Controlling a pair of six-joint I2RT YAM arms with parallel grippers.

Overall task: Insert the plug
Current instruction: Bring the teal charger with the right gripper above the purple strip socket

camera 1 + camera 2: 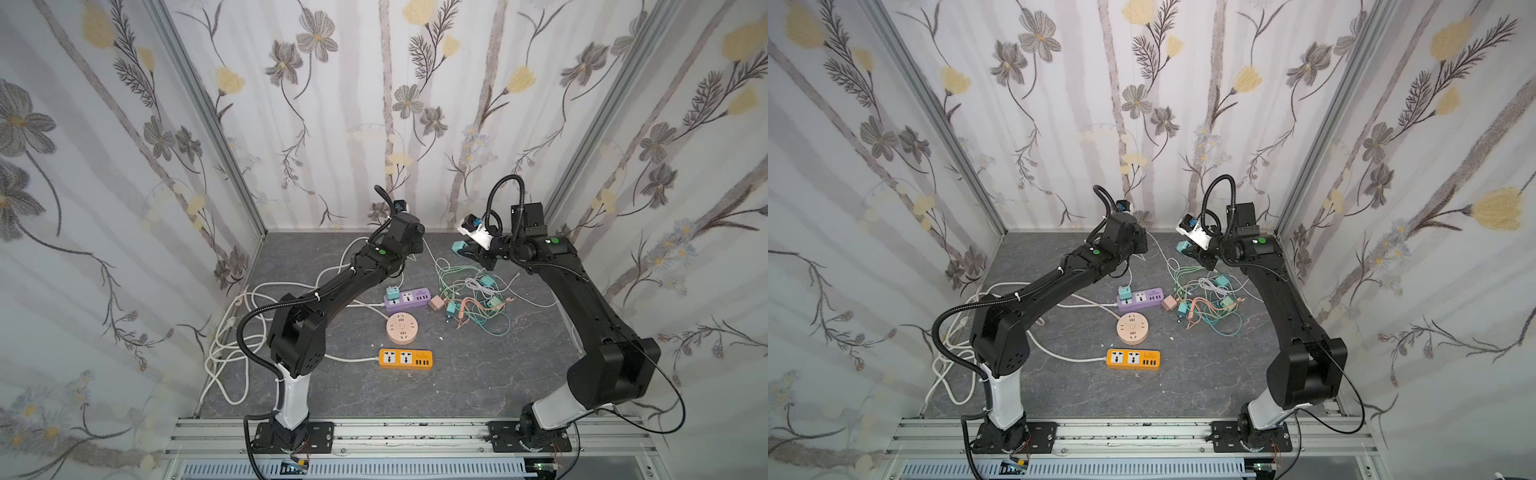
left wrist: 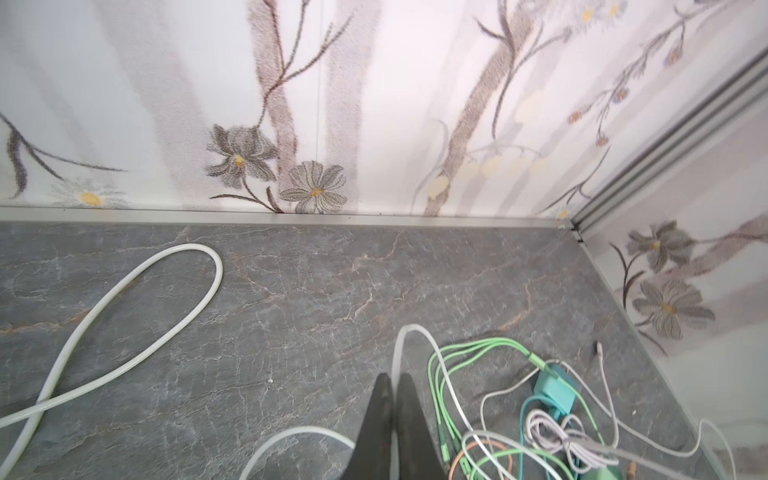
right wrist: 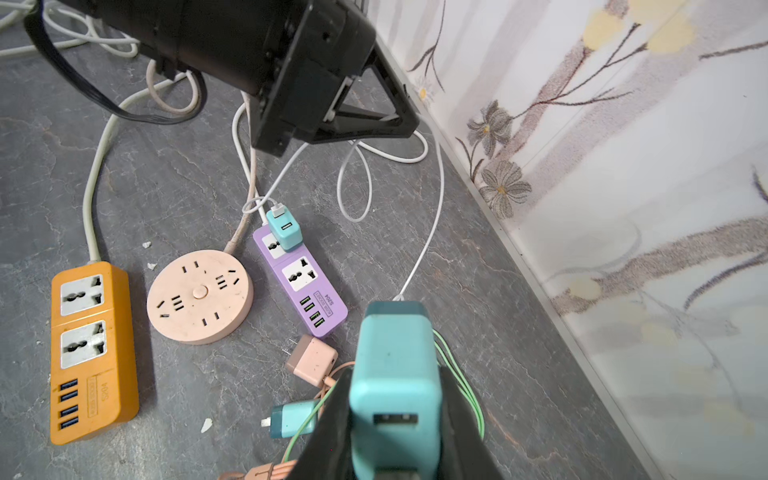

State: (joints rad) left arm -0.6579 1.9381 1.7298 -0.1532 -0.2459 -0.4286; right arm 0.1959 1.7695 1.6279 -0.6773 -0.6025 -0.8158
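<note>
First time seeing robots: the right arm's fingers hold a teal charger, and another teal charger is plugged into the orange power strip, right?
Almost: the other teal charger sits in the purple power strip, not the orange one, as the right wrist view shows. The right arm's fingers do hold a teal charger.

- Floral wallpaper (image 1: 332, 124) covers the back and side walls, with grey and yellow blooms on pale stripes.
- Grey tabletop (image 1: 478, 374) with pale veins.
- Aluminium post (image 1: 219, 137) stands in the back left corner, and another in the back right.
- Slotted aluminium rail (image 1: 415, 432) runs along the front edge.
- Tangle of thin cables (image 1: 469, 299), green, orange, white and lilac, lies right of centre.
- Pink adapter (image 3: 312, 360) lies at the tangle's left edge, prongs out sideways.
- White crumbs (image 3: 206, 424) dot the tabletop.
</note>
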